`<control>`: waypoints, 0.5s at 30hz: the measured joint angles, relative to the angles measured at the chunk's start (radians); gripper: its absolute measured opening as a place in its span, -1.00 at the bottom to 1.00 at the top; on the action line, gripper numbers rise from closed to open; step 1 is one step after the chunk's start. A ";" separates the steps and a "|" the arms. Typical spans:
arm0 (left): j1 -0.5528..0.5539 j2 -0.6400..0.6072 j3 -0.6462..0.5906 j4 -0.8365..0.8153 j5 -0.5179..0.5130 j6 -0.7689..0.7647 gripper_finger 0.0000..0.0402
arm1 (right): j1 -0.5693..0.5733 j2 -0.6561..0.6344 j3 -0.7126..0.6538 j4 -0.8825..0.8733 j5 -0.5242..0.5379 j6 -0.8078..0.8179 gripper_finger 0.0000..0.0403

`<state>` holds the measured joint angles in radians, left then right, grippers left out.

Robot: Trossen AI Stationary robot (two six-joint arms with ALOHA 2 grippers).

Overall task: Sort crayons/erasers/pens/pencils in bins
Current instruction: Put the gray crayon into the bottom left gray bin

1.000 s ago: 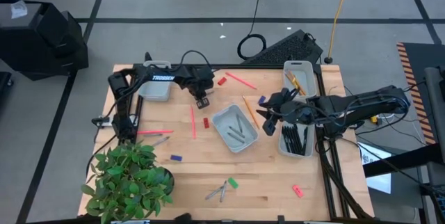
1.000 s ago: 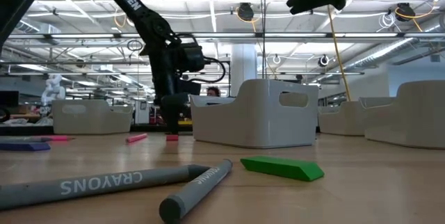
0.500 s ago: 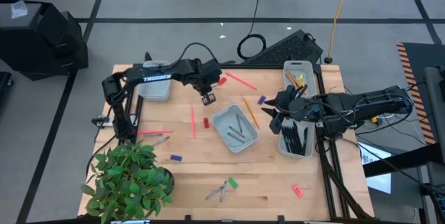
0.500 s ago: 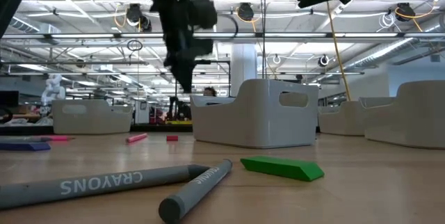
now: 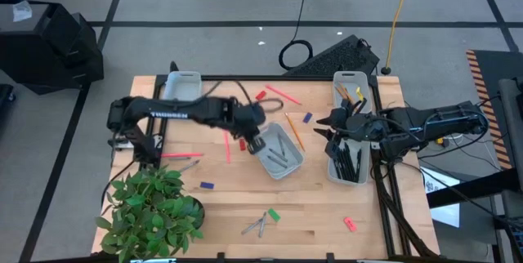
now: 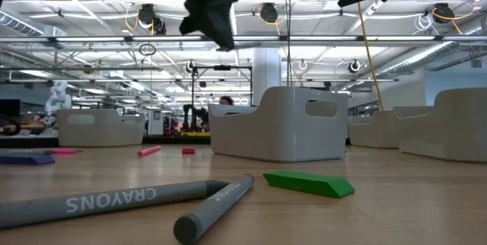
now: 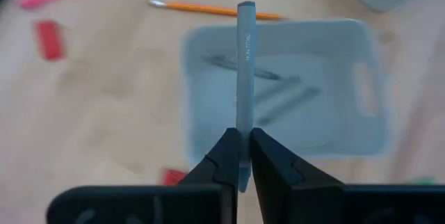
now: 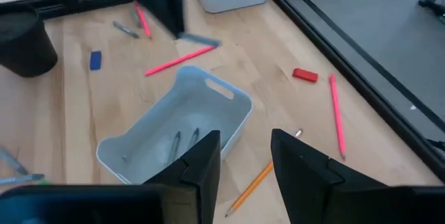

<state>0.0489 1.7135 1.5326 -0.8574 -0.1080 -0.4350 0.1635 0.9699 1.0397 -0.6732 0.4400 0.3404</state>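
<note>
— Where's the crayon right now, and which way does it lie from you?

— My left gripper (image 7: 238, 156) has its fingers pinched on one end of a grey crayon (image 7: 245, 78). Its long axis runs straight out ahead of the fingertips. Past its far tip sits the middle bin (image 7: 361, 95), and that bin already holds a few grey sticks, so I judge it the crayon bin.

— Are you over it yet?

— From above, my left gripper (image 5: 254, 128) hangs at the bin's (image 5: 296, 158) left-hand end, near the middle of the desk (image 5: 327, 214). The crayon points across the bin, so the free end would land inside first. I'd want it fully over the hollow before letting go, or it may tip over the rim.

— And the other arm?

— My right gripper (image 5: 327, 124) waits farther off, towards the desk's right edge, by the far end of the bin of black pens (image 5: 350, 162). Its fingers are spread and hold nothing. The left is plainly the nearer one for this drop.
</note>
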 joint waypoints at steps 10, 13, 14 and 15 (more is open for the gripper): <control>-0.152 0.154 0.000 0.199 -0.024 -0.306 -0.85 | 0.003 0.000 0.000 -0.010 -0.012 -0.055 -0.39; -0.149 0.218 0.000 0.273 -0.022 -0.339 -0.85 | 0.014 0.001 0.000 -0.009 -0.115 -0.062 -0.39; -0.145 0.236 0.000 0.298 -0.014 -0.349 -0.85 | 0.022 0.003 0.000 -0.009 -0.158 -0.065 -0.39; -0.141 0.253 0.001 0.317 0.002 -0.355 -0.85 | 0.032 0.005 0.000 -0.009 -0.195 -0.066 -0.39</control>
<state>-0.0919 1.9667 1.5332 -0.5404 -0.1062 -0.7902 0.1958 0.9752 1.0397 -0.6819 0.2451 0.2748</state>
